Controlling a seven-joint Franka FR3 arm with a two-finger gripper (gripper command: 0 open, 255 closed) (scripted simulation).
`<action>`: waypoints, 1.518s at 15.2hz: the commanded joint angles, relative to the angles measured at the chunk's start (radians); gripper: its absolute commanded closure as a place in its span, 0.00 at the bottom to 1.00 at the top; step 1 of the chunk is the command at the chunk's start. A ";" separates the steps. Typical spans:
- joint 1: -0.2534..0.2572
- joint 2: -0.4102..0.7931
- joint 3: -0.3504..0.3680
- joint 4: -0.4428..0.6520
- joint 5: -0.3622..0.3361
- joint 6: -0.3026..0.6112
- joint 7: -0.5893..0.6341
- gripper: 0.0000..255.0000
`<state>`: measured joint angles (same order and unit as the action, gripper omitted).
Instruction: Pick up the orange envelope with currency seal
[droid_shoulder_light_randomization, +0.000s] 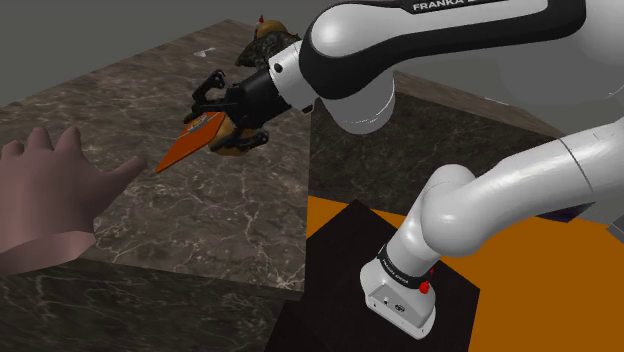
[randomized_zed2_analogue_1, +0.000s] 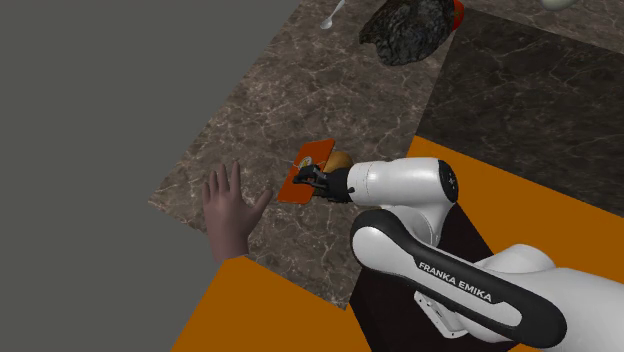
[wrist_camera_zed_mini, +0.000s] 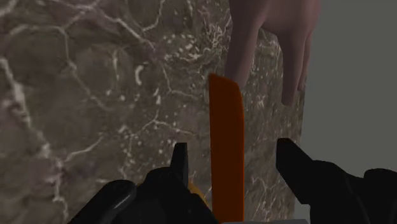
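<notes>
- The gripper (wrist_camera_zed_mini: 233, 151) is standing with its two black fingers (wrist_camera_zed_mini: 182, 167) parted wide, and they are clasping nothing.
- The orange envelope (wrist_camera_zed_mini: 226, 146) is sitting edge-on in the gap between them, nearer one finger than the other. Marble is showing on either side of it, so I am judging it bracketed, not held.
- In the shoulder view the envelope is slanting. Its far corner is dipping toward the marble counter (droid_shoulder_light_randomization: 220, 225), and its near end is raised at the gripper, above a rounded brown item (droid_shoulder_light_randomization: 235, 148).
- Step in hand, in my judgement, is the closing. The fingers should be meeting the two flat faces squarely and deep enough to catch more than the rim. They should be closing slowly so the thin sheet is not nudged sideways, with a straight lift to follow.
- A pink hand-shaped model (droid_shoulder_light_randomization: 50, 195) is lying on the counter just beyond the envelope's far end, and the lift should be keeping clear of it.
- Hard to make out:
  - The currency seal is too small to confirm.
  - The envelope's near end is hiding behind the gripper body.
  - I cannot tell whether the envelope is resting on the brown item.
</notes>
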<state>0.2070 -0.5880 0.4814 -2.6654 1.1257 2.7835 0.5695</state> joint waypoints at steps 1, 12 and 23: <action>0.002 0.001 0.000 -0.002 0.004 0.003 -0.003 1.00; -0.024 -0.030 0.000 0.015 -0.047 -0.044 0.045 1.00; -0.098 -0.113 -0.012 0.100 -0.186 -0.205 0.178 1.00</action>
<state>0.1151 -0.6952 0.4710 -2.5748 0.9501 2.5921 0.7373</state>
